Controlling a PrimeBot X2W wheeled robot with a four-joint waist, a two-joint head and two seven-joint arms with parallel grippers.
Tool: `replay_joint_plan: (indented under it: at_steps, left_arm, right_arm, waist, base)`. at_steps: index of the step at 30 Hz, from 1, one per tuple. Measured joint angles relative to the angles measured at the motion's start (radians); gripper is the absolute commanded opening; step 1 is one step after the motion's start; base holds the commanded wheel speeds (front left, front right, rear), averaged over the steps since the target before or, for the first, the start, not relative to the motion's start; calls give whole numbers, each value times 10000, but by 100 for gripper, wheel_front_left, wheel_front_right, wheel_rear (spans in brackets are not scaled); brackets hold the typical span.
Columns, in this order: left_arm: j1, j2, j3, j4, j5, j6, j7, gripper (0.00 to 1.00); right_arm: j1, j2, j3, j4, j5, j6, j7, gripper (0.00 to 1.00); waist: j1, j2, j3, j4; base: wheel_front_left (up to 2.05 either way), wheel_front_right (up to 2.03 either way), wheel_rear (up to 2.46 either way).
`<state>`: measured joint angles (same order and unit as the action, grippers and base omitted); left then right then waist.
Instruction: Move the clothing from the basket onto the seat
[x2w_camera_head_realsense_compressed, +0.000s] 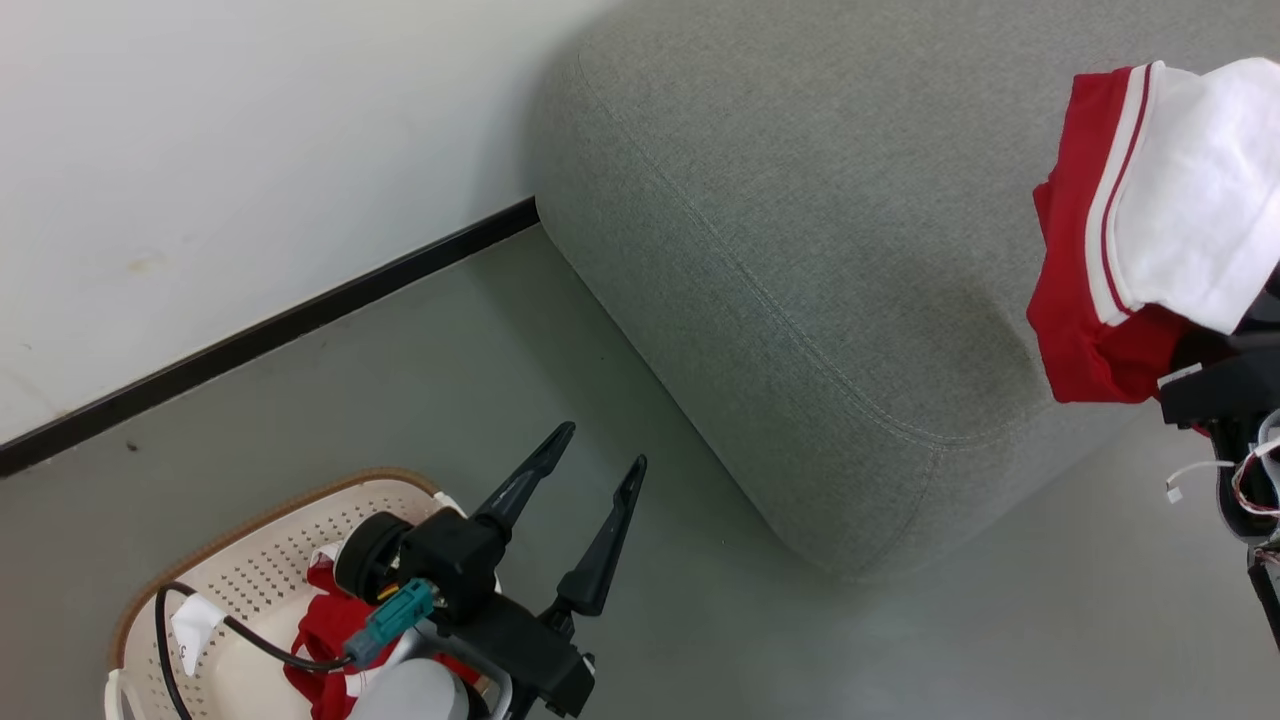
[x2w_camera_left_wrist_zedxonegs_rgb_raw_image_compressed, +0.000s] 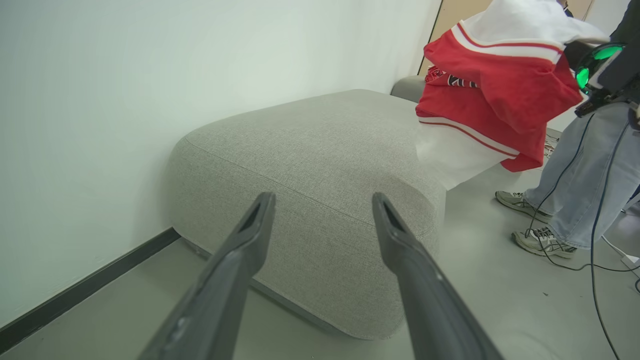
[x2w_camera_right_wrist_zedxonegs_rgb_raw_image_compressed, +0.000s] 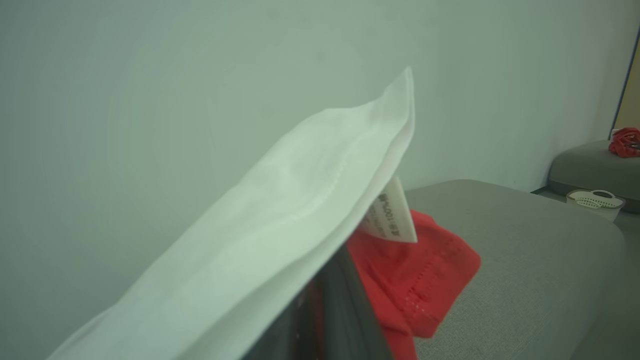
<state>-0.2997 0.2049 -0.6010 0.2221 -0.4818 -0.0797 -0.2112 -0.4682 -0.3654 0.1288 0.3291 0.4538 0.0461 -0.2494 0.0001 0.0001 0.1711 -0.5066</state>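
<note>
Laundry basket (x2w_camera_head_realsense_compressed: 250, 560) on floor (x2w_camera_head_realsense_compressed: 400, 350), lower left, red garment (x2w_camera_head_realsense_compressed: 325, 630) inside. Left end effector (x2w_camera_head_realsense_compressed: 605, 445) above it, fingers spread wide, empty. Grey seat (x2w_camera_head_realsense_compressed: 800, 250) centre. Right end effector (x2w_camera_right_wrist_zedxonegs_rgb_raw_image_compressed: 332, 300) clamped on red-white garment (x2w_camera_head_realsense_compressed: 1075, 330), hanging over seat's right side. Step: delivery; next, lower, release. Care tag (x2w_camera_right_wrist_zedxonegs_rgb_raw_image_compressed: 390, 217) print, black lettering (x2w_camera_left_wrist_zedxonegs_rgb_raw_image_compressed: 457, 80) unreadable.

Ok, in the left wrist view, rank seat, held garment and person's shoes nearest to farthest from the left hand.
1. Seat, straight ahead of the left hand.
2. Garment, upper right, over the seat's far corner.
3. Shoes, far right, on the floor beyond.
</note>
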Motion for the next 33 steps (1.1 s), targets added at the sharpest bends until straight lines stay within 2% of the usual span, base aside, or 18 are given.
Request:
replay_joint_plan:
  at_steps: [10, 19, 33]
  left_arm:
    - [-340, 428, -173, -393, 171, -96, 441, 100]
    - [-671, 610, -232, -711, 188, -176, 779, 100]
    - [-1330, 1016, -228, -1262, 594, -180, 1151, 100]
  right_arm:
    - [-1746, 196, -244, 1593, 426, 341, 0, 0]
    - [-3573, 234, 27, 2963, 454, 612, 0, 0]
    - [-5987, -460, 437, 5216, 182, 746, -2, 0]
  waist:
    - [0, 0, 698, 167]
    - [1, 0, 1484, 369]
    - [0, 1, 2745, 1051]
  base:
    - [0, 0, 0]
    - [0, 0, 0]
    - [0, 0, 0]
